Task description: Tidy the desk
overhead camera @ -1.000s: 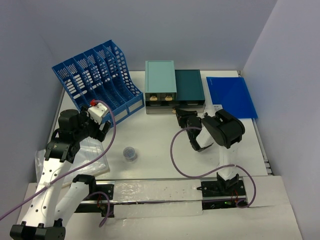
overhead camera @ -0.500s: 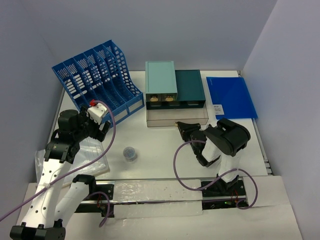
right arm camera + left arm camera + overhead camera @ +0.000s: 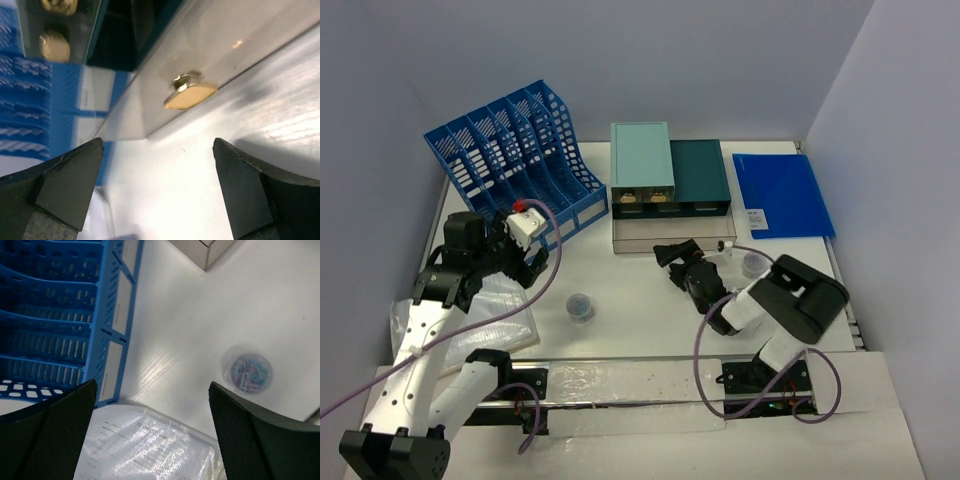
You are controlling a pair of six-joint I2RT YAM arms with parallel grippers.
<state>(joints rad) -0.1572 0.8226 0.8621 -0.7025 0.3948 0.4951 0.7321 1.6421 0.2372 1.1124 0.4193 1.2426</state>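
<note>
When looking down from above, can see the white desk (image 3: 630,290) lying flat under everything, with the blue rack (image 3: 515,160) standing on it. Just right of the rack, can see two teal boxes (image 3: 642,160) side by side, with a grey drawer (image 3: 640,235) pulled out in front. Farther right of the rack, a flat blue folder (image 3: 785,195). In front of the rack, near its low end, can find the left gripper (image 3: 152,385), spread wide with nothing in it. Also in front of the rack, a clear sleeve (image 3: 150,450) of paper and a small tub (image 3: 248,372) of clips. Well right of the rack, by the drawer's gold knob (image 3: 190,95), can find the right gripper (image 3: 157,145), spread wide too, not touching the knob.
</note>
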